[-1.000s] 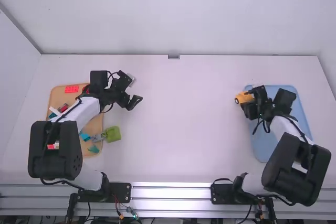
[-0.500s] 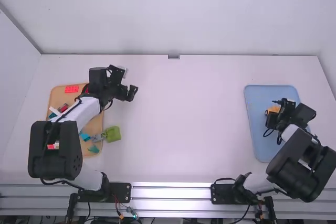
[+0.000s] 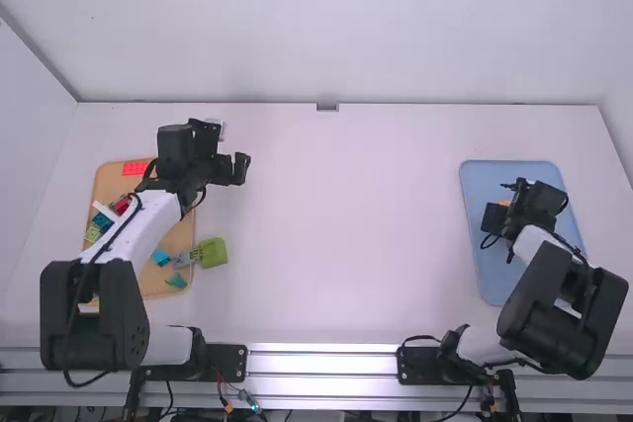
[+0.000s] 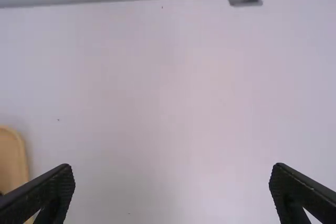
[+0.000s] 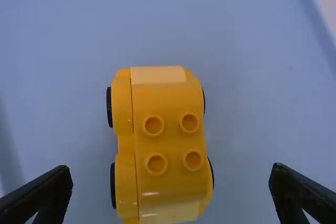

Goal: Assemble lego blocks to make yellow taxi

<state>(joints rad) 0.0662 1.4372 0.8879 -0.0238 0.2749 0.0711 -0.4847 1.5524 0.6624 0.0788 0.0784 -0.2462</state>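
Yellow toy car, one: sitting upright in the blue tray, black wheels flanking the body, four studs facing up. In the high view it is hiding mostly behind the gripper, so its exact spot in the tray is hard to fix.

Right gripper, one: hanging over the car, fingers parted wide on either side, gripping nothing. A second ago it was holding the car at the tray's far left corner; now the car is lying released within the tray.

Left gripper, one: spreading its fingers, empty, over the white table; over these frames it is drawing back toward the tan tray.

Spare blocks, assorted: a red brick resting in the tan tray, a green one standing at its right edge.

Meaning for the task: the set-down is apparently succeeding and the build is likely nearing its end, unless a roof piece is still wanting. Lifting the right gripper straight up is seeming the safest next move; a sideways drift could be nudging the car.
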